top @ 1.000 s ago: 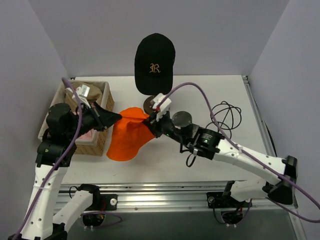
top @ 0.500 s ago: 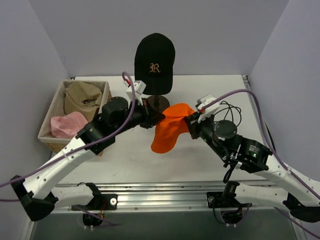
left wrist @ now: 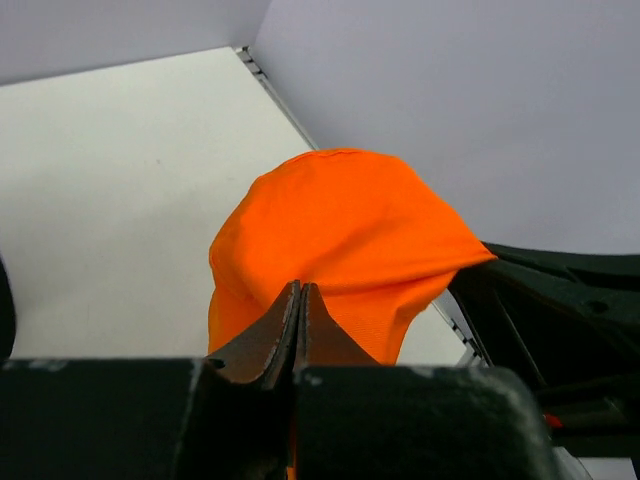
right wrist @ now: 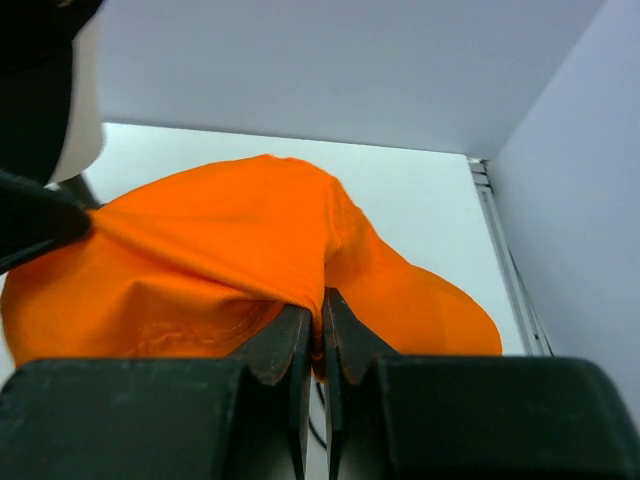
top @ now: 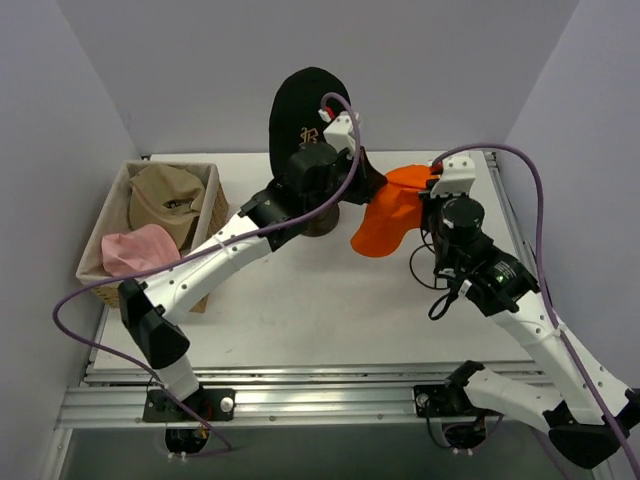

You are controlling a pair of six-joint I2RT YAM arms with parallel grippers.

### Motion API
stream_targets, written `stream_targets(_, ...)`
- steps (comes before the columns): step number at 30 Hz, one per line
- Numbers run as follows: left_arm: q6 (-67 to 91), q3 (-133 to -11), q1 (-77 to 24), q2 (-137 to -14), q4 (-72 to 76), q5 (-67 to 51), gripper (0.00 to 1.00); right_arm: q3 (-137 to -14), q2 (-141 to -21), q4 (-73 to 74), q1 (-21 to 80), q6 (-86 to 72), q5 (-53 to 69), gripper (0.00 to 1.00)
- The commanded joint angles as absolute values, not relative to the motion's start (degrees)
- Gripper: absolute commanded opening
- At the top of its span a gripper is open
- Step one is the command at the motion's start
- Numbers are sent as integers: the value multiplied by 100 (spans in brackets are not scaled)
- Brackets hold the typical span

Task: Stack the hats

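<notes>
The bright orange hat point(top: 392, 212) hangs in the air between both grippers, right of the black cap with the gold "R" point(top: 300, 112). My left gripper point(top: 372, 186) is shut on the orange hat's left edge; in the left wrist view point(left wrist: 300, 290) the jaws pinch the fabric point(left wrist: 340, 230). My right gripper point(top: 428, 190) is shut on its right edge; in the right wrist view point(right wrist: 320, 305) the jaws pinch a fold point(right wrist: 230, 250). The tan cap point(top: 165, 195) and the pale pink hat point(top: 140, 250) lie in the basket point(top: 212, 215) at the left. The left arm covers part of the black cap.
The black cap sits high on a head form whose dark stand point(top: 325, 222) is mostly hidden by the left arm. A coil of black cable point(top: 450, 225) lies on the table under the right arm. Walls close in at the back and both sides.
Both grippers have carried the orange hat up and to the right, from the table's middle to beside the black cap. The left arm now stretches across in front of the stand.
</notes>
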State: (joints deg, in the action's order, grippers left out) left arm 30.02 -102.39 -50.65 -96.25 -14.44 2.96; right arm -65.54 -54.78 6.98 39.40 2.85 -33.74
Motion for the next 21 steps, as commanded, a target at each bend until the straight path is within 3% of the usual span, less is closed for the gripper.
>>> stream_targets(1,2575,-11168,-5018,-9939,-1310,607,2,-7074,-5659,351,3008,352,-2948,0)
stream_targets(10,2505,-12524,-5027,-11249,-1432,0,2,-7128,-5783,799,1206,-218,-1829,0)
stream_targets(21,2522,-12305,-5036,-11549,-1028,-194,2,-7197,-5852,1178,738,-440,-1732,0)
